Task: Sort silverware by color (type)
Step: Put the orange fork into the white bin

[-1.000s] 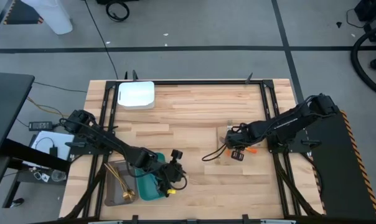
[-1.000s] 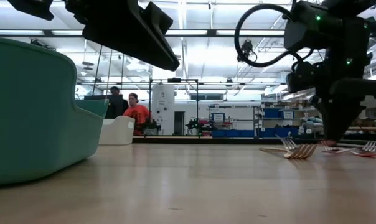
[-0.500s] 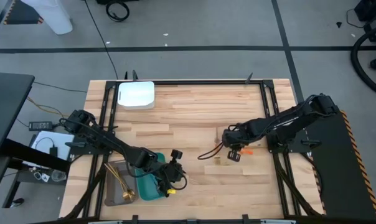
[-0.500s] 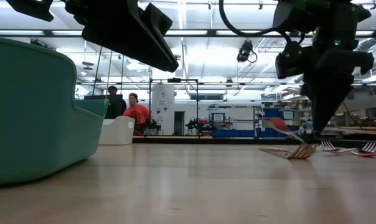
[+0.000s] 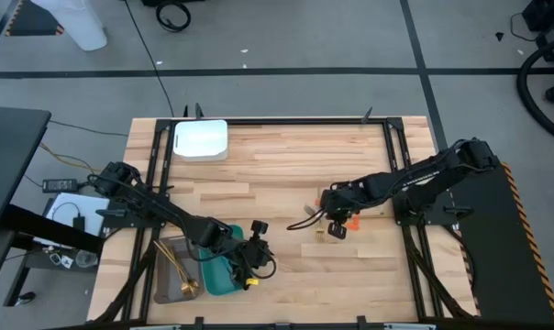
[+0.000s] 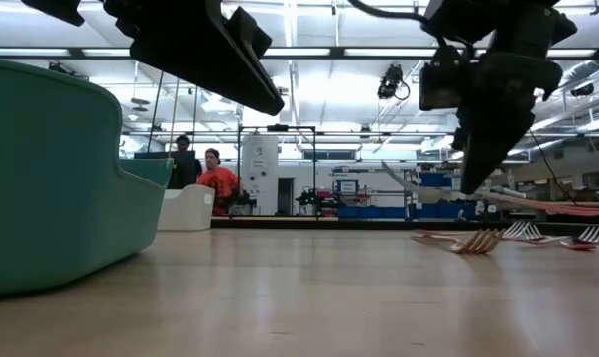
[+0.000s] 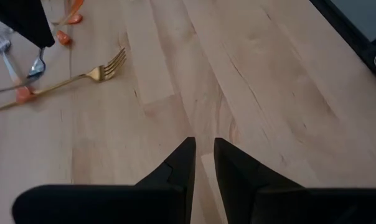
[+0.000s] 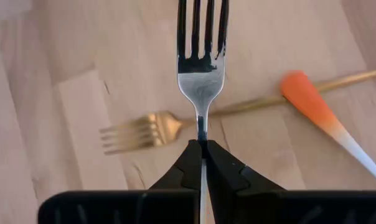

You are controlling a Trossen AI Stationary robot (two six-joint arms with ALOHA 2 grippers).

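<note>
Silver fork (image 8: 202,67) in right hand (image 8: 202,163), tines straight forward

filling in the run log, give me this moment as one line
right end effector: shut on silver metal fork, lifted off table | left end effector: slightly open, empty, by teal tray

Silverware (image 5: 337,223) is lying right of centre on the counter (image 5: 277,165); trays (image 5: 204,268) are sitting at its near-left corner.

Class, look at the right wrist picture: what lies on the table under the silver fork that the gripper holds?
Under the silver metal fork lies a gold fork, its neck hidden behind the silver one; an orange-tipped handle lies alongside.
</note>
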